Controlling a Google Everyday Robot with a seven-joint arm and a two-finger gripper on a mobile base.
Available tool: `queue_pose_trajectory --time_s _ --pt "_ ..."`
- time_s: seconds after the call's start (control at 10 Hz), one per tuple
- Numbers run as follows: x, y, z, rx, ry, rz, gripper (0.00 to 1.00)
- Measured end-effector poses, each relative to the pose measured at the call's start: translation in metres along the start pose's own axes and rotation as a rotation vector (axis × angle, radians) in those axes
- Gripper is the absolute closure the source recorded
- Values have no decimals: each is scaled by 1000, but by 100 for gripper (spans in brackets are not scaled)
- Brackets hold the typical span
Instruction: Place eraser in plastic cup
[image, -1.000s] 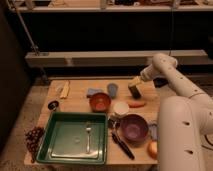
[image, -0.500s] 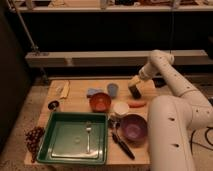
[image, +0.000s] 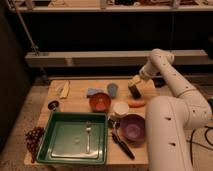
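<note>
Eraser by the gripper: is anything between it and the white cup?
Nothing tall. The gripper hangs over the dark eraser at the back of the table; the carrot lies just beside the line to the white cup.

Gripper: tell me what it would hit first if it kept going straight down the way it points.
The gripper hangs over the table's far right part, pointing down. Straight on, it would probably meet the dark eraser first; the carrot lies nearer the camera, though depth is unclear.

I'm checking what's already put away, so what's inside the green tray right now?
Inside the green tray lies one fork, on its otherwise bare floor. Nothing covers it. The gripper is far off, at the table's back right, beside the carrot.
</note>
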Motion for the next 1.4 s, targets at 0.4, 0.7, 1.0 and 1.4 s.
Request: queue_pose_trajectory --time_s 0.4,0.7,1.0,1.4 --pt "8 -18 27 -19 50 -63 20" --pt "7 -10 37 -35 78 -62 20" --pt "11 0 38 -44 99 -47 20" --pt "16 9 46 -39 99 -33 20"
